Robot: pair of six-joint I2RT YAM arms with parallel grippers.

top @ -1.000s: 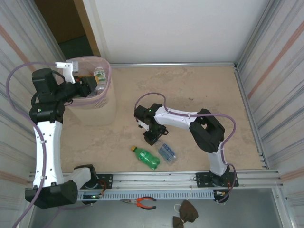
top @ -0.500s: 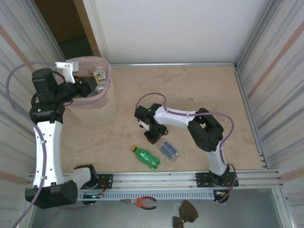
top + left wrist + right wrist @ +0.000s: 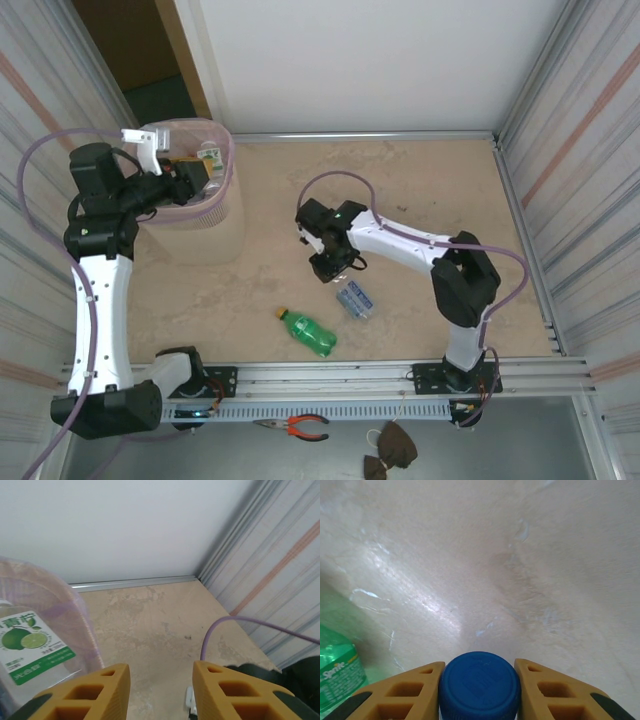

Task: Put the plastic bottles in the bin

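Observation:
My right gripper (image 3: pixel 331 268) (image 3: pixel 480 690) is shut on the blue cap (image 3: pixel 480 686) of a clear, blue-labelled plastic bottle (image 3: pixel 354 299) that lies at mid-table. A green Sprite bottle (image 3: pixel 308 332) (image 3: pixel 335 686) lies just left of it, nearer the front rail. The pale pink mesh bin (image 3: pixel 205 228) (image 3: pixel 65 605) stands at the far left. My left gripper (image 3: pixel 198 176) (image 3: pixel 161 692) hovers over the bin's rim. Its fingers stand a narrow gap apart with bare floor showing between them. Inside the bin, just left of those fingers, rests a clear bottle with a lime label (image 3: pixel 31 649) (image 3: pixel 209 158).
Striped curtain-like walls close in the left and right sides, and a white wall stands at the back. Orange-handled pliers (image 3: pixel 301 427) and a brown object (image 3: pixel 391 449) lie in front of the rail. A purple cable (image 3: pixel 212 635) arcs above the right arm.
My right gripper has shut on the blue cap and shifted up and toward the back, pulling the clear bottle with it. The left gripper has barely moved above the bin.

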